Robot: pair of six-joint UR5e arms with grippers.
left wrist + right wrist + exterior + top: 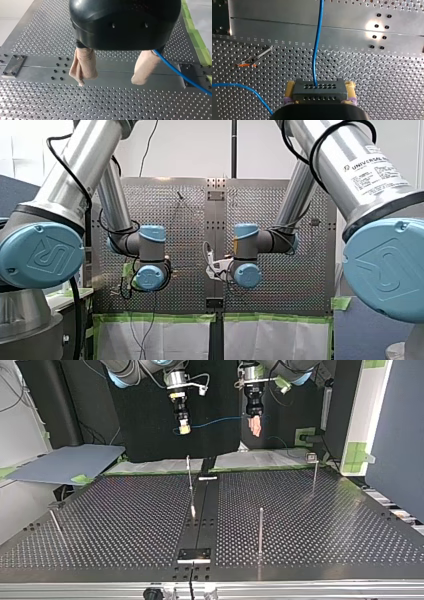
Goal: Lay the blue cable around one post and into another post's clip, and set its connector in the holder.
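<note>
Gripping a dark perforated connector (320, 93), my right gripper (320, 87) trails thin blue cable (316, 50) toward my spread, seemingly empty left gripper (109, 82).

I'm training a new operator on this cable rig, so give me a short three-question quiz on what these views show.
1. True or false: the blue cable already lies around a post.
2. What does my right gripper hold? A) a post B) the dark connector C) nothing
3. Fill in: the beige pads of my left gripper stand ____ (apart or together).

Key: 1 false, the cable hangs in the air between the two grippers, above the table; 2 B; 3 apart.
</note>
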